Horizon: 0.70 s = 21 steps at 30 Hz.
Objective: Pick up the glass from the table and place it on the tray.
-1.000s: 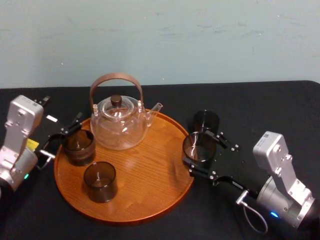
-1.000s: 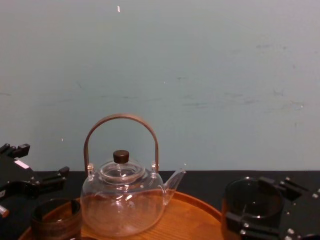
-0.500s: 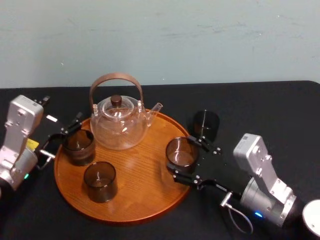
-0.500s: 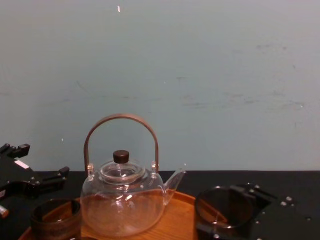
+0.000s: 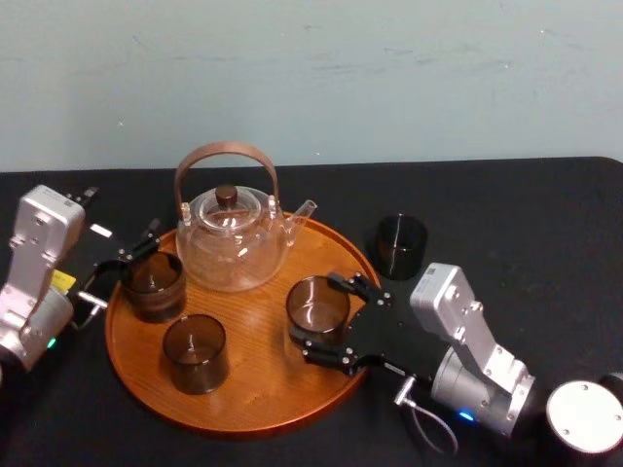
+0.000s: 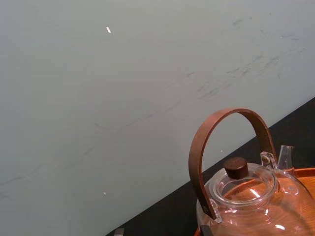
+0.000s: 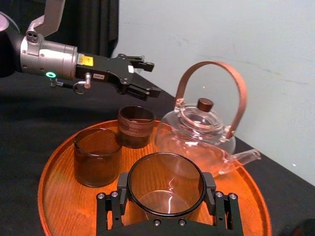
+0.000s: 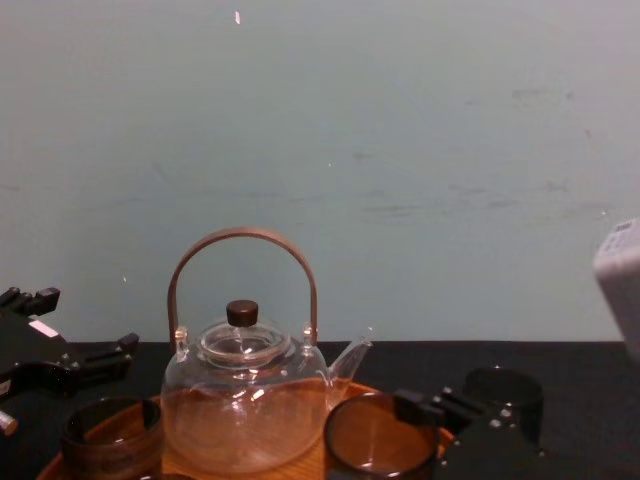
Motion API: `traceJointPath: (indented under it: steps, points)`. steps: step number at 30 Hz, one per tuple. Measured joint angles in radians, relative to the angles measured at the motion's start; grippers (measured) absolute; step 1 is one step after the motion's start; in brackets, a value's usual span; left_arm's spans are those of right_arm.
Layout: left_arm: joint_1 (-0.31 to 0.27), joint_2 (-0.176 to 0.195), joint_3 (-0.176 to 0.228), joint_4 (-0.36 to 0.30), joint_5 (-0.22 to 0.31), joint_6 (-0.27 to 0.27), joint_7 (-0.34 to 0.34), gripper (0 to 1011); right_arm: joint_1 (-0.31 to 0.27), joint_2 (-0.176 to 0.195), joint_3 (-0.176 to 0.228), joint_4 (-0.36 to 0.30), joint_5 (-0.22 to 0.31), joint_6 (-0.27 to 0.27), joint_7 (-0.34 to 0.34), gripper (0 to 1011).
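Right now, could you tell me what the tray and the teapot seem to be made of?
The tray looks like wood, orange-brown with visible grain and a sheen. The teapot looks like clear glass, see-through with highlights; its brown handle may be wood.

Glossy wood tray (image 5: pixel 261 391), clear glass teapot (image 5: pixel 234 251), matt blk cloth (image 5: pixel 511 209)

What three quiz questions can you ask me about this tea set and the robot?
1. True or false: the teapot stands on the tray.
2. Which tool grips a glass? A: the left tool. B: the right tool.
3. Fill in: the far glass, off the tray, stands on the black ___.
Key: 1 true. 2 B. 3 table.
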Motion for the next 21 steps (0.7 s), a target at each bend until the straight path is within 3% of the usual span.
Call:
traceJointPath:
  steps: [21]
  points:
    - [0.0,0.0,0.0,0.0,0.0,0.0,0.0,1001,0.075,-0.063,-0.093,0.134,-0.005,-0.01,0.038,912]
